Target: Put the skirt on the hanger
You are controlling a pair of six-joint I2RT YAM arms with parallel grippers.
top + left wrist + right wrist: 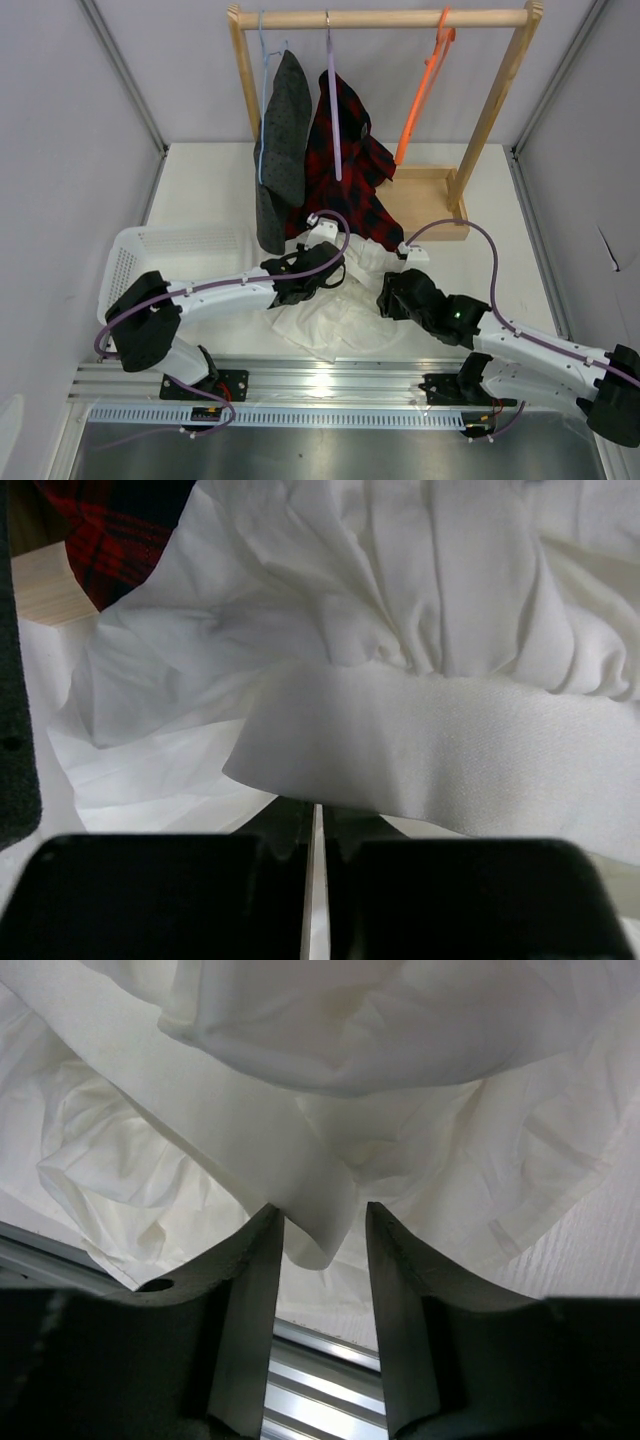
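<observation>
The white skirt (335,322) lies crumpled on the table between my two grippers. My left gripper (318,275) is at its far left edge. In the left wrist view the left gripper (316,815) has its jaws closed to a thin slit, and the skirt's flat waistband (450,755) lies over the fingertips. My right gripper (392,295) is at the skirt's right side. In the right wrist view the right gripper (322,1225) is open, with a folded band of the skirt (300,1175) hanging between the fingertips. The orange hanger (421,95) hangs bare on the rack's right end.
A wooden rack (385,18) stands at the back with its base (430,190) on the table. A dark grey garment (283,130) and a red-black plaid shirt (350,160) hang from it. A white basket (165,250) stands left. An aluminium rail (330,380) runs along the front.
</observation>
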